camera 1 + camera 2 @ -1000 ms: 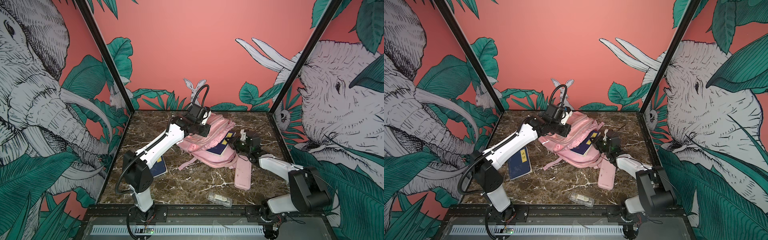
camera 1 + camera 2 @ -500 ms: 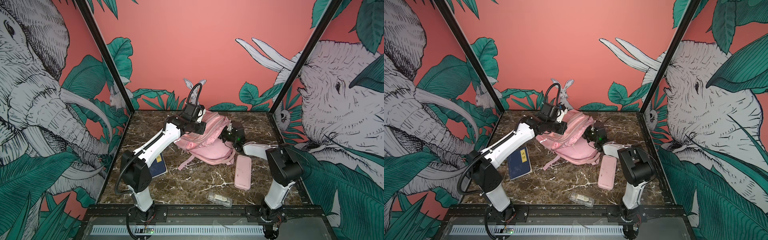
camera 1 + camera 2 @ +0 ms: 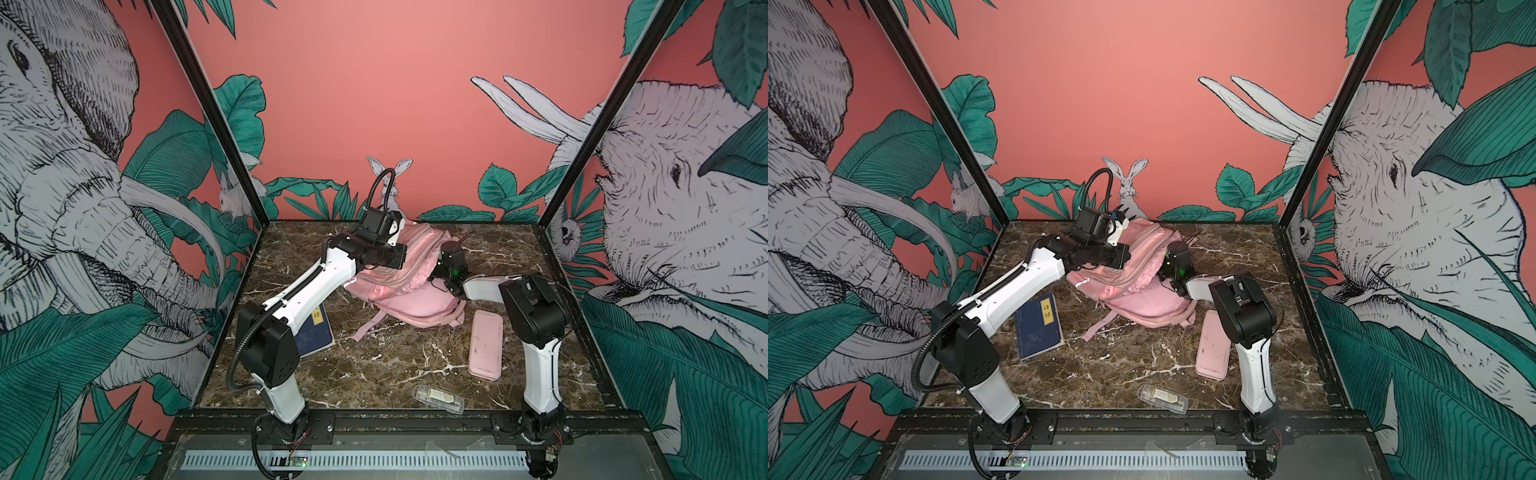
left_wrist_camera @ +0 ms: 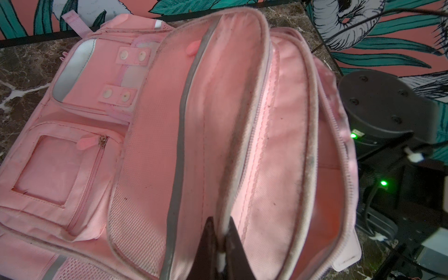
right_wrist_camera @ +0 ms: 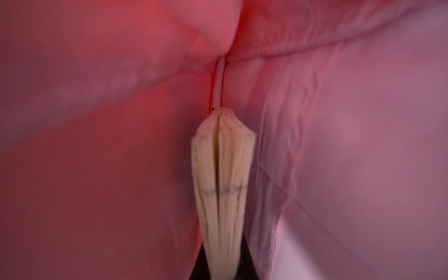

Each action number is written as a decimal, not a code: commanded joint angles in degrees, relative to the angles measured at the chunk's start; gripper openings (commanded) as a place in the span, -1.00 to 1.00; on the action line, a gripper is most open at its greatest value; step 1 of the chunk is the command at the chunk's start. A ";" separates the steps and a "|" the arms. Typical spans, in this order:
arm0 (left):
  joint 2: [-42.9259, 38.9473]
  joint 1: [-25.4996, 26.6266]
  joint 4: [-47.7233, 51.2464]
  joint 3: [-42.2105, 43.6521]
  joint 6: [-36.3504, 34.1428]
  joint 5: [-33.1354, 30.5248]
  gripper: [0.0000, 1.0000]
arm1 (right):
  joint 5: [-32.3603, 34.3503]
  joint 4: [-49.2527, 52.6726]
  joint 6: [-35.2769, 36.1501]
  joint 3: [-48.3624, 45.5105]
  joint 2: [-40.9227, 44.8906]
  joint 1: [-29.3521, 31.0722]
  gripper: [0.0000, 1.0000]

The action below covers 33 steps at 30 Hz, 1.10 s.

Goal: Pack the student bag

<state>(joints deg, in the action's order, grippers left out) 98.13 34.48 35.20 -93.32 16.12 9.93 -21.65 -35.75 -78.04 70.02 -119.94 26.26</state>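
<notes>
Both arms forward, left claw (image 4: pixel 221 244) closed on the bag's edge and right claw (image 5: pixel 221 265) on the book.

Student bag (image 3: pixel 411 309): pink; silver-grey strips; pale pink lining.
Table (image 3: pixel 374 374): dark brown marble, white veins.
Book on table (image 3: pixel 1036 332): navy cover, yellow label.
Book in bag (image 5: pixel 223 184): cream page edges.
Pencil case (image 3: pixel 485 351): pale pink.
Walls (image 3: pixel 353 83): coral; green leaves, grey-white elephants and rabbits.
Arms (image 3: pixel 309 295): white shells, black joints.

The student bag (image 4: pixel 150 145) is matt woven cloth; the blurred book (image 5: pixel 223 181) edge looks like paper.
</notes>
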 commanded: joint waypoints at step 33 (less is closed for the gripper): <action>-4.79 -2.49 -8.44 3.57 3.17 3.74 -1.00 | -2.00 29.48 18.60 7.77 3.31 -0.69 0.35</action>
<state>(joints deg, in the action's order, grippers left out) 97.91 32.51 31.44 -89.71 18.65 12.67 -23.42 -9.85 -62.65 78.02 -119.61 25.89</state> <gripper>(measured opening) 0.077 0.673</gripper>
